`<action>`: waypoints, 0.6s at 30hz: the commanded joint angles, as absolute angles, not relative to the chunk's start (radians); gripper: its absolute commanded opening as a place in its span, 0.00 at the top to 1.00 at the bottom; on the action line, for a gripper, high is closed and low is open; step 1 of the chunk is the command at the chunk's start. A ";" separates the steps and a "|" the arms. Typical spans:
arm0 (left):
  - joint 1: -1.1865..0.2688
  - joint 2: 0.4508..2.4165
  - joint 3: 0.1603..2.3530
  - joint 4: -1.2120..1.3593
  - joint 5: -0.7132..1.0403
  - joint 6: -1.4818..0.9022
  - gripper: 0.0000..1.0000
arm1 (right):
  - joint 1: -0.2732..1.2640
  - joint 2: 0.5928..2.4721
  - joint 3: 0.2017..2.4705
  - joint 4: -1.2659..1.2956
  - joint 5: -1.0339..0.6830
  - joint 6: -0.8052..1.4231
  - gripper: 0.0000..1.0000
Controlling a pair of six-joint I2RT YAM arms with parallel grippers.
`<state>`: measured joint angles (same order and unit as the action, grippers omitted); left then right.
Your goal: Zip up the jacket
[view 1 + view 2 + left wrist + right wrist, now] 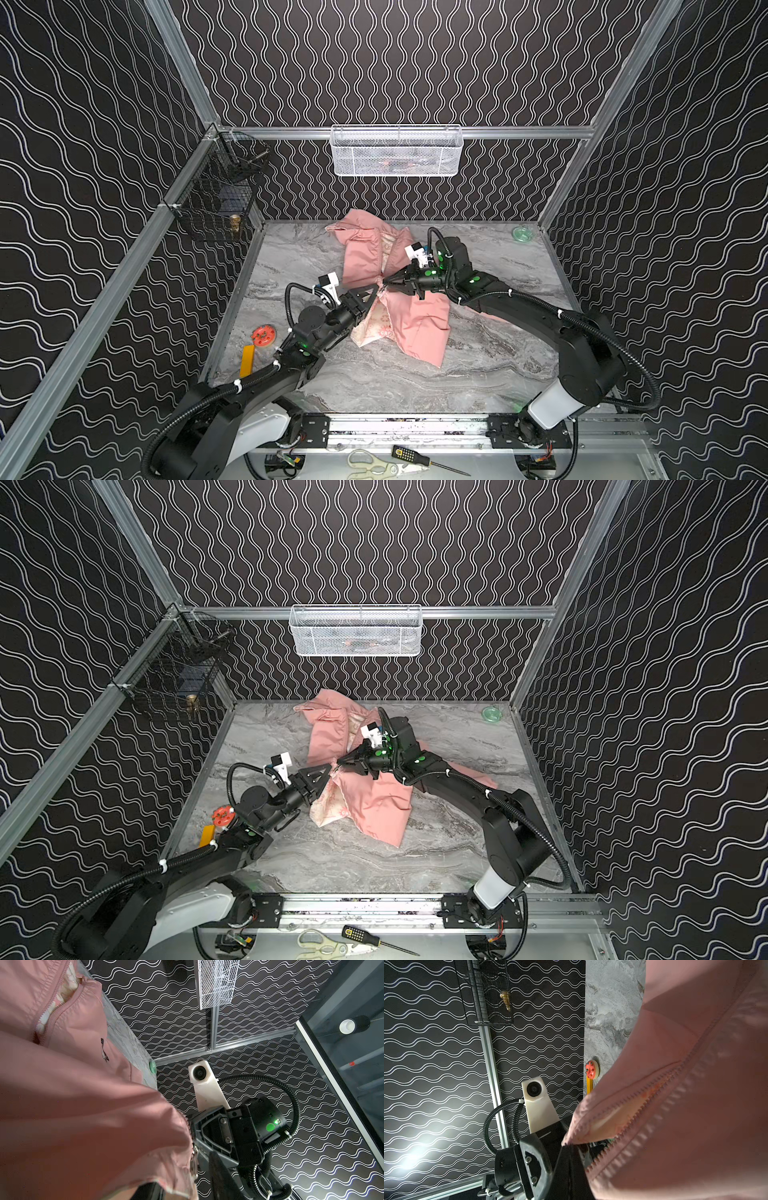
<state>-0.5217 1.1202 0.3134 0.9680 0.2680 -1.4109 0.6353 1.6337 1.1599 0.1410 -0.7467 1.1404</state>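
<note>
The black right gripper (384, 283) is clenching the salmon-pink fabric jacket (419, 328) (left gripper (374, 293): hold unclear), so tugging could snag its lining.

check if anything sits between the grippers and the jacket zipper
Nothing visible does. The left gripper and right gripper both meet the jacket at its zipper, with no other object between them.

soft even light, bright glare on the wall (411, 1157), close jacket (695, 1105) blurred, frame edges bowed
</note>
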 commanded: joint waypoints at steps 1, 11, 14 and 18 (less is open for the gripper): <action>-0.520 1.141 0.323 1.059 0.295 -1.426 0.64 | 0.638 1.635 1.170 0.179 -0.762 1.140 1.00; -0.520 1.171 0.322 1.100 0.304 -1.441 0.94 | 0.639 1.642 1.174 0.183 -0.764 1.145 1.00; -0.520 1.175 0.315 1.118 0.298 -1.445 1.00 | 0.639 1.640 1.171 0.190 -0.768 1.154 1.00; -0.519 1.174 0.311 1.122 0.295 -1.443 1.00 | 0.638 1.635 1.164 0.206 -0.771 1.167 0.89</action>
<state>-0.5190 1.1744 0.3115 1.0580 0.2890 -1.4368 0.6350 1.6394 1.1637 0.1501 -0.7506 1.1458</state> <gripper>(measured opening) 0.056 0.088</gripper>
